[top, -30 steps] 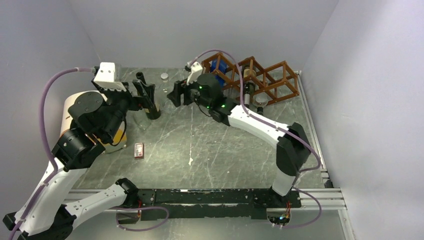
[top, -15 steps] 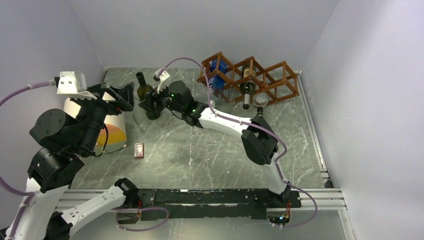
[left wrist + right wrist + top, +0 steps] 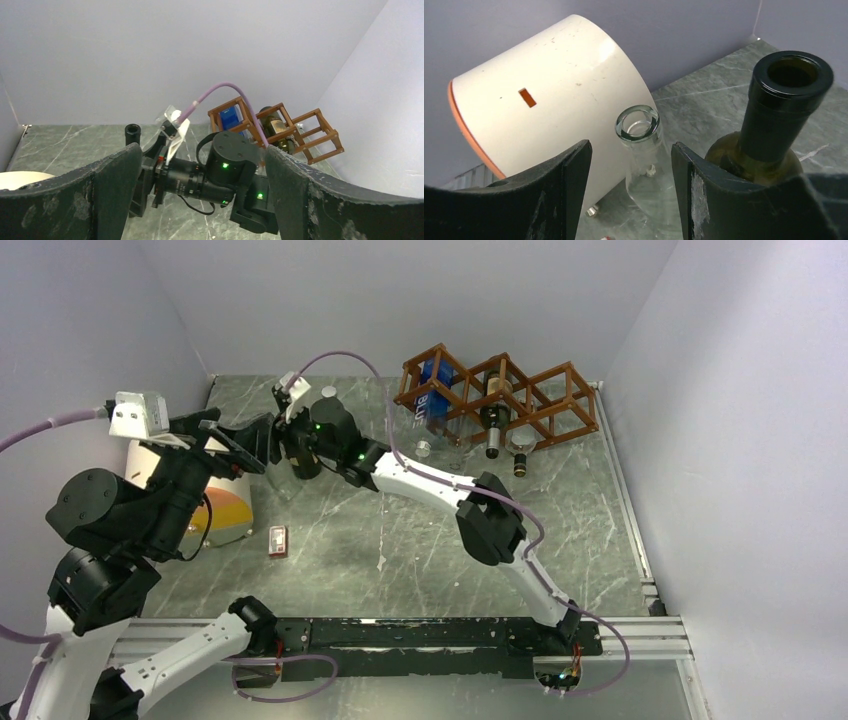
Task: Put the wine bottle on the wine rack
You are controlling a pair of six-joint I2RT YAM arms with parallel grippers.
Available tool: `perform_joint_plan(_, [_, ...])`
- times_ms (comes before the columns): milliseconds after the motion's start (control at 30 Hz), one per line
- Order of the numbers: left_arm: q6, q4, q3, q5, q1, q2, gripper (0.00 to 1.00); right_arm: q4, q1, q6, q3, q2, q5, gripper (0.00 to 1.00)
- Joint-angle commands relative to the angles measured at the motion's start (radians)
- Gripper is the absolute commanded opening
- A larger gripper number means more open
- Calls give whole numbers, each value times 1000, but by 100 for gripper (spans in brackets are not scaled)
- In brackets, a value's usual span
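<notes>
The wine bottle [image 3: 785,112], dark green with an open mouth, is being shown upright on the surface [image 3: 420,530] at the rear left, well apart from the wine rack [image 3: 472,392] at the rear right. It is not being held by either arm.

The right end effector [image 3: 630,146] is being held well above the surface, just beside the bottle. Its fingers [image 3: 559,195] are being kept apart and nothing is being clamped. In the right wrist view a clear glass bottle [image 3: 643,165] is being framed between them, while the dark bottle is being seen beyond the outer side of one finger.

The left end effector [image 3: 202,150] is being held raised near the bottle with its jaws spread wide and released.

A white cylinder with an orange edge [image 3: 554,95] is being seen behind the glass bottle. One dark bottle [image 3: 492,425] and a blue item [image 3: 432,390] are being carried in the rack.
</notes>
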Motion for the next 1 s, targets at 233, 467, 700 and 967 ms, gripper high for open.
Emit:
perform_joint_plan(233, [11,44,-16,39,-2,-33,96,-51,11,-41,109,76,2,44])
perform_joint_plan(467, [6,66,-40,9,-2,-53,96,4,12,-33,13,-17,41,17])
perform_joint_plan(700, [6,50,-40,-13,-1,-41,96,57,13,-68,-118,-124,54,11])
perform_joint_plan(967, [13,55,-57,-27,-1,-44,96,60,15,-141,-244,-201,58,22])
